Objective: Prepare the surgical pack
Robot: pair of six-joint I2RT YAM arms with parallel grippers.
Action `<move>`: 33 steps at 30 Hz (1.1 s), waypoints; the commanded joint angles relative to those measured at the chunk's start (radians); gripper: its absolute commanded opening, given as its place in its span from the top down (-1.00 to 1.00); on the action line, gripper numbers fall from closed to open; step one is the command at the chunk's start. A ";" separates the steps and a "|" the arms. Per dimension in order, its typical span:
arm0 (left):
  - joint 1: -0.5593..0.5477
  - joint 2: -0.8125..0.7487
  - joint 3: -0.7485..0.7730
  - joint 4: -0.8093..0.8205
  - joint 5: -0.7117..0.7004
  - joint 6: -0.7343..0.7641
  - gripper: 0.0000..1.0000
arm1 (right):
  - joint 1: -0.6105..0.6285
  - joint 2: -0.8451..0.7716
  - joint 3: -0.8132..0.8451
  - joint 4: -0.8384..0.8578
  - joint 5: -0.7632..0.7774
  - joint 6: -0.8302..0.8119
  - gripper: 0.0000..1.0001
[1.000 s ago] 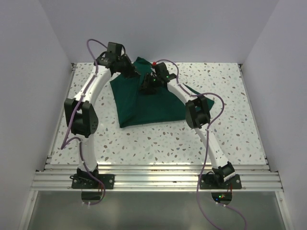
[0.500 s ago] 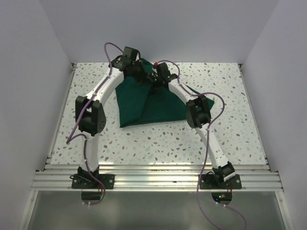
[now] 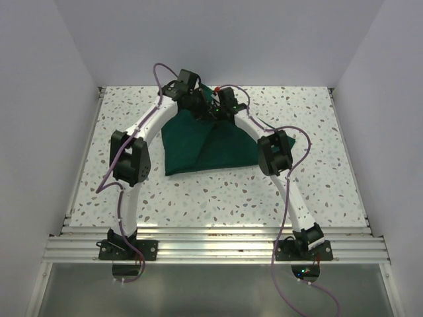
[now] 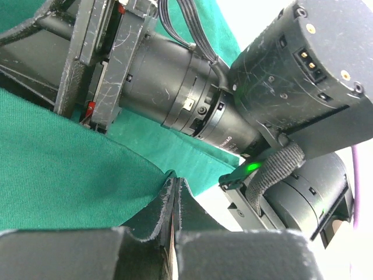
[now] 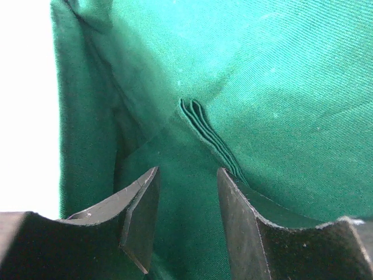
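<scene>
The table (image 3: 317, 132) carries the cloth (image 3: 198, 155), a dark green lopsided triangle. Its long edge is on the near side and its peak is at the far end. Both grippers crowd over that far peak. The left gripper (image 4: 173, 189) is pressed tight together, and it looks to me like it's nipping a cloth edge at its tips, holding the peak up like a tent. The right gripper (image 5: 188, 175) hangs just beside it, jaws half spread above the cloth with nothing between them. A stacked fold edge (image 5: 207, 134) lies just past its tips and runs lengthwise away from them. I'd say the right gripper is the nearer one for grabbing that fold.
</scene>
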 commanded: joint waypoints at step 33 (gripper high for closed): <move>-0.010 0.151 0.042 0.050 0.096 -0.013 1.00 | -0.176 -0.024 -0.023 0.016 -0.027 0.118 -0.11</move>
